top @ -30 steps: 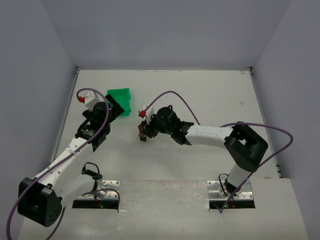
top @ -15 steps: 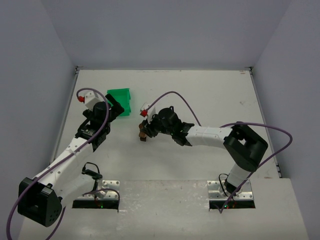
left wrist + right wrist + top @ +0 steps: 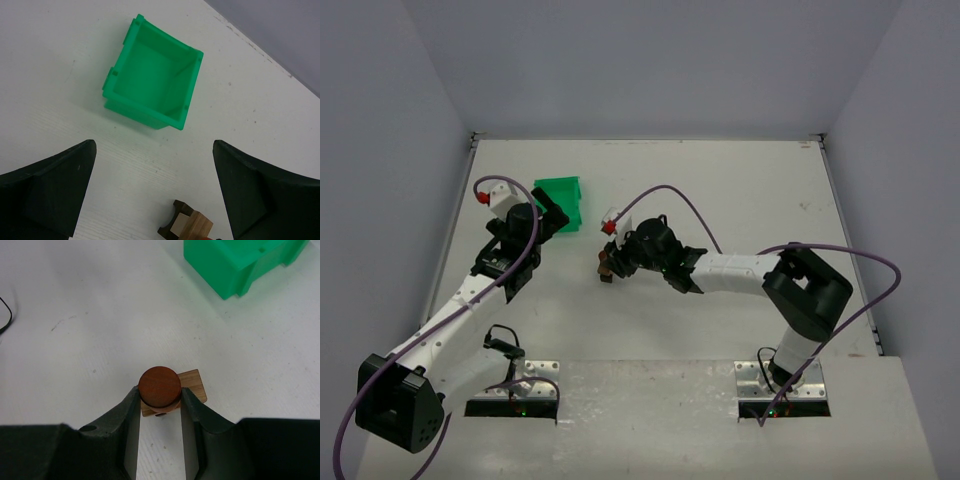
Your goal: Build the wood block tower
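- Right wrist: the right gripper (image 3: 159,395) pinches a reddish-brown round piece (image 3: 159,385) between its fingers, above a tan block (image 3: 194,383) jutting past the fingertips.
- The left gripper (image 3: 154,165) has its fingers spread wide; the wood block tower (image 3: 192,227) lies clear of them, with a green bin (image 3: 145,112) beyond.

White table (image 3: 750,180) inside grey walls (image 3: 650,60).
The walls are rising ahead of the jaws and at both sides; even light is falling on the table below.
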